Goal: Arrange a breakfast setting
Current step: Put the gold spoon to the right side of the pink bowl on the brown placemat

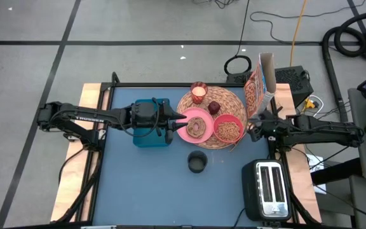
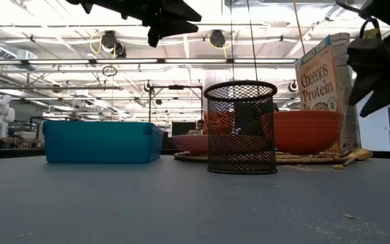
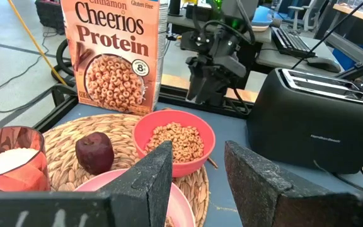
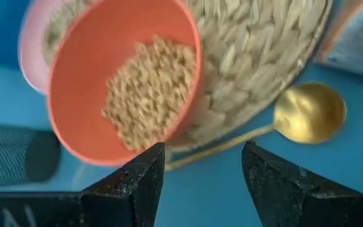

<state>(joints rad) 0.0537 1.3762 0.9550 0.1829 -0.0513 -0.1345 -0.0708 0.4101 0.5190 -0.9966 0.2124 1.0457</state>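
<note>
The round straw placemat lies at the table's far middle. On it stand the pink plate with something brown on it, the coral-red bowl filled with cereal, the dark-red fruit and the candle glass. The orange Cheerios Protein box stands upright at the mat's right. My left gripper is open and empty above the plate's left rim; its wrist view looks over the plate toward the bowl. My right gripper is open and empty just right of the bowl.
A teal bin sits under my left wrist. A black mesh cup stands near of the mat. A black toaster is at the near right. A gold spoon lies on the table by the mat's edge.
</note>
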